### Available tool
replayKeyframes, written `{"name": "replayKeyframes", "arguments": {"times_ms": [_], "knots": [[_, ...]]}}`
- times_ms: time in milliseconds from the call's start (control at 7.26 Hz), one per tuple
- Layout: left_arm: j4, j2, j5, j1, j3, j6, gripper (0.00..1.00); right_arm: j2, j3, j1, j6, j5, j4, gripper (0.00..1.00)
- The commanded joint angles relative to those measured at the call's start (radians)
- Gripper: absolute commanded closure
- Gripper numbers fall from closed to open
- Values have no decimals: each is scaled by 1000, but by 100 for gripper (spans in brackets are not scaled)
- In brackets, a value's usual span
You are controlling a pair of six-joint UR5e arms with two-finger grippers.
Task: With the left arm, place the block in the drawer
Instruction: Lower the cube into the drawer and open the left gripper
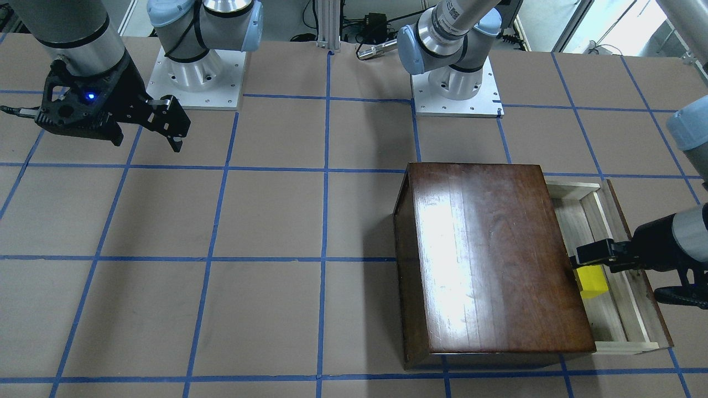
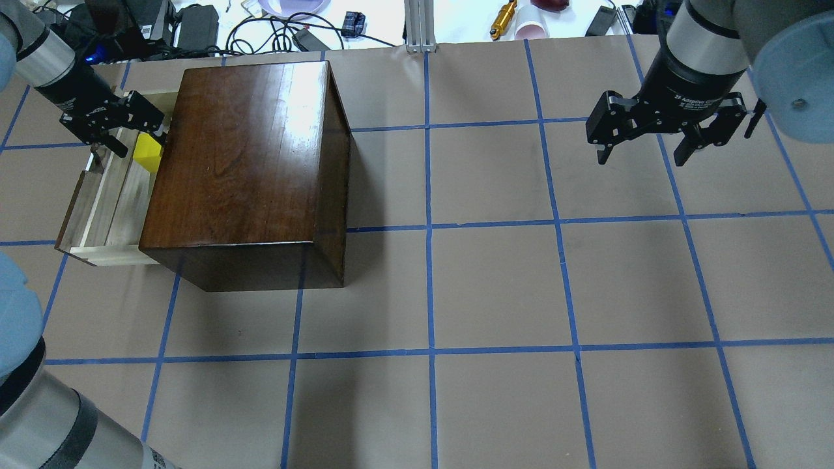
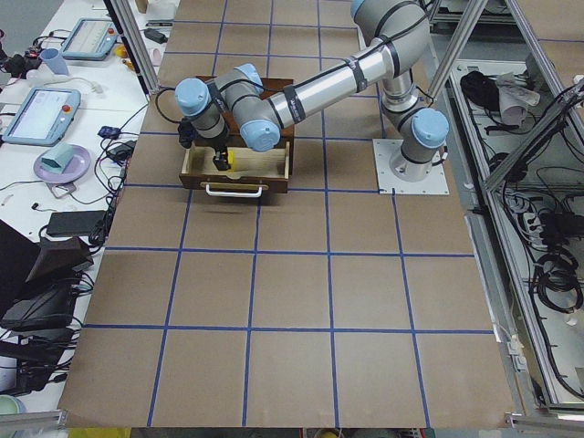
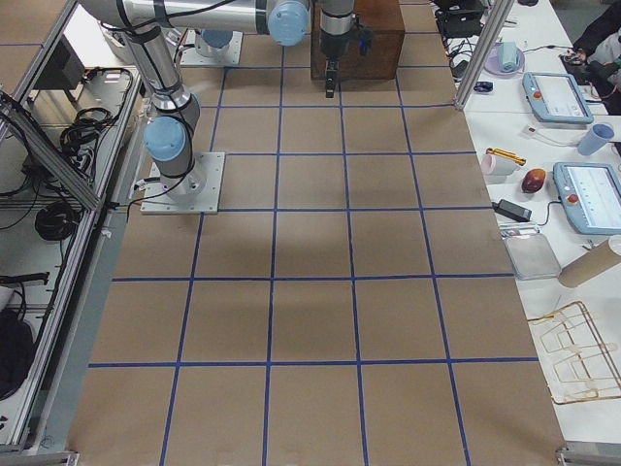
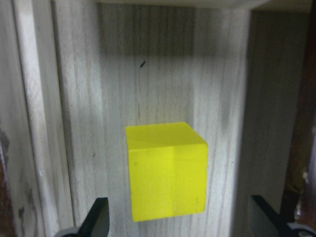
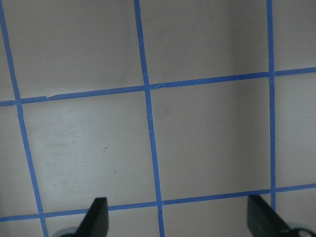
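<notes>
The yellow block [image 5: 165,170] lies on the pale wooden floor of the pulled-out drawer [image 2: 98,215], close to the dark brown cabinet [image 2: 247,163]. It also shows in the overhead view [image 2: 148,155] and the front view [image 1: 592,281]. My left gripper [image 2: 130,140] hangs just above the block inside the drawer [image 1: 636,309]. Its jaws stand wide apart in the left wrist view [image 5: 180,222], either side of the block and clear of it. My right gripper [image 2: 642,156] is open and empty, held above the bare table far from the cabinet [image 1: 492,260].
The brown table has a grid of blue tape lines [image 2: 428,228]. Cables, chargers and cups [image 2: 293,26] lie beyond its far edge. The two arm bases [image 1: 456,91] stand at the robot's side of the table.
</notes>
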Motion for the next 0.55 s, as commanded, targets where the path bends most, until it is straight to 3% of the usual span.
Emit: {"name": "replayKeyframes", "arguments": {"times_ms": [0, 275, 413], "knots": [[-97, 46, 2, -8, 57, -68, 0, 0, 2, 0, 0, 0, 0, 0], [-174, 88, 35, -29, 119, -113, 0, 0, 2, 0, 0, 0, 0, 0], [-171, 122, 137, -67, 119, -144, 0, 0, 2, 0, 0, 0, 0, 0]]}}
